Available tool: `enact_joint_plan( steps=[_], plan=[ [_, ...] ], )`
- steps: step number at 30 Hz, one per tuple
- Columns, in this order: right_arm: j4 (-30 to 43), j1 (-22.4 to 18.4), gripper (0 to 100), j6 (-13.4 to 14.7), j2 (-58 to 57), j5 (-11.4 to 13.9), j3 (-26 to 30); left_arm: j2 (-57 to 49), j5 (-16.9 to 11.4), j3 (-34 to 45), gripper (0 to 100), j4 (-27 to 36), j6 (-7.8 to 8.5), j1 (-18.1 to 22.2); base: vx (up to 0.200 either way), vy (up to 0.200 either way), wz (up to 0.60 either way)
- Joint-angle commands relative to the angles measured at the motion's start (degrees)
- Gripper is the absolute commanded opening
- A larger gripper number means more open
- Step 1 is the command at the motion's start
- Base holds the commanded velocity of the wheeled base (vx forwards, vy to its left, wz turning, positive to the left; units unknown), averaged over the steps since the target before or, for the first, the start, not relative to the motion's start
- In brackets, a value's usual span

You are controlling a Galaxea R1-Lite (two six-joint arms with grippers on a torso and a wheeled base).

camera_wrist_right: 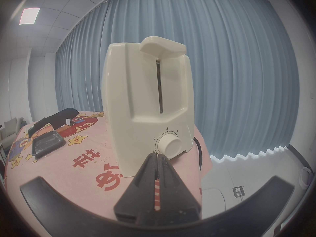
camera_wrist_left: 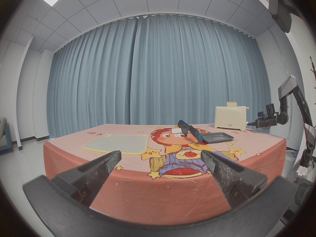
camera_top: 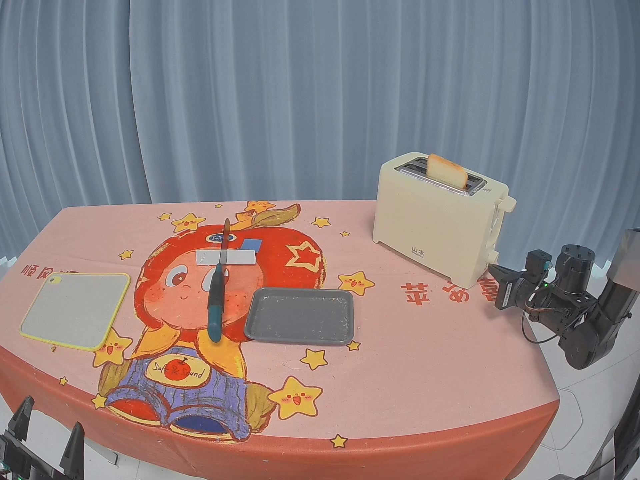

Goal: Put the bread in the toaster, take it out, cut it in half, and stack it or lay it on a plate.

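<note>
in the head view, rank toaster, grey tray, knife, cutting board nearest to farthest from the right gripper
1. toaster, just beside the right gripper
2. grey tray, table centre
3. knife, left of tray
4. cutting board, far left

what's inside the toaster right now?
One slice of bread stands in a slot of the toaster, its browned top sticking out. Its lower part is hidden in the slot, and the depths of both slots cannot be seen.
</note>
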Motion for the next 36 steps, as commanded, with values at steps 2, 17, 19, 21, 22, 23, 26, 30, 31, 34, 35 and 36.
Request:
enact_joint_plan(
  steps=[2, 17, 19, 21, 22, 23, 26, 30, 31, 34, 35, 36],
  plan=[
    [0.0, 0.2, 0, -0.1, -0.3, 0.0, 0.1, 0.1, 0.0, 1.0, 100, 0.0, 0.0, 0.1, 0.0, 0.0, 0.0],
    [-5.6, 0.0, 0, -0.3, -4.9, 0.0, 1.5, 0.1, 0.0, 1.0, 100, 0.0, 0.0, 0.1, 0.0, 0.0, 0.0],
    [-5.4, -0.3, 0, -0.2, -8.2, 0.0, 1.5, 0.0, 0.0, 1.0, 100, 0.0, 0.0, 0.1, 0.0, 0.0, 0.0],
    [-4.6, -0.3, 0, -0.1, -11.0, 0.1, 1.6, 0.0, 0.0, 1.0, 100, 0.0, 0.0, 0.1, 0.0, 0.0, 0.0],
    [-4.6, -0.3, 0, -0.1, -11.0, 0.1, 1.6, 0.0, 0.0, 1.0, 100, 0.0, 0.0, 0.1, 0.0, 0.0, 0.0],
    [-3.2, -0.2, 0, 0.0, -13.3, 0.1, 1.7, 0.0, 0.0, 1.0, 100, 0.0, 0.0, 0.1, 0.0, 0.0, 0.0],
    [1.1, -1.0, 0, 0.4, -19.4, 0.6, 1.4, 0.0, 0.0, 1.0, 100, -0.1, 0.0, 0.1, 0.0, 0.0, 0.0],
    [6.8, -2.9, 0, 0.5, -25.3, 1.4, 0.8, 0.0, 0.0, 1.0, 100, 0.0, 0.0, 0.1, 0.0, 0.0, 0.0],
    [9.1, -2.7, 0, 0.5, -26.7, 1.5, 1.2, 0.0, 0.0, 1.0, 100, 0.0, 0.0, 0.1, 0.0, 0.0, 0.0],
    [10.4, -1.1, 0, 0.4, -27.2, 1.5, 2.1, 0.1, 0.0, 1.0, 100, -0.1, 0.0, 0.1, 0.0, 0.0, 0.0],
    [10.3, -0.6, 0, 0.4, -27.2, 1.5, 2.3, 0.1, 0.0, 1.0, 100, 0.0, 0.0, 0.1, 0.0, 0.0, 0.0],
    [10.4, -0.5, 0, 0.4, -27.2, 1.5, 2.6, 0.0, 0.0, 1.0, 100, 0.0, 0.0, 0.1, 0.0, 0.0, 0.0]
  ],
)
